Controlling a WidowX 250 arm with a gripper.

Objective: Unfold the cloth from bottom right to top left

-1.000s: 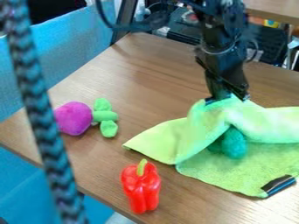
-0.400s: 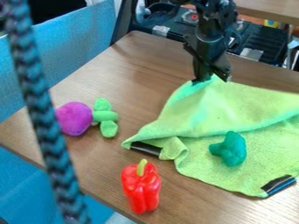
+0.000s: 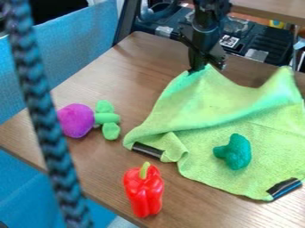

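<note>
The black gripper (image 3: pixel 201 70) hangs near the table's far side, shut on the top left corner of the cloth and holding it up. The light green cloth (image 3: pixel 238 104) spreads down and to the right from there, its far edge sagging between the held corner and a raised peak at the right. Its lower left corner is folded over beside a black strip, and another black strip marks the lower right corner. A dark green broccoli toy (image 3: pixel 233 152) lies on top of the cloth's lower part.
A red pepper toy (image 3: pixel 143 190) stands left of the cloth's lower edge. The purple toy (image 3: pixel 76 120) with green leaves lies on the wooden table (image 3: pixel 128 73) at the left. A braided cord (image 3: pixel 43 116) crosses the view's left side.
The gripper has moved toward the table's far side and slightly left with the cloth's corner. The cloth has opened out toward the far side, uncovering the broccoli toy and the black strip at the lower left.
</note>
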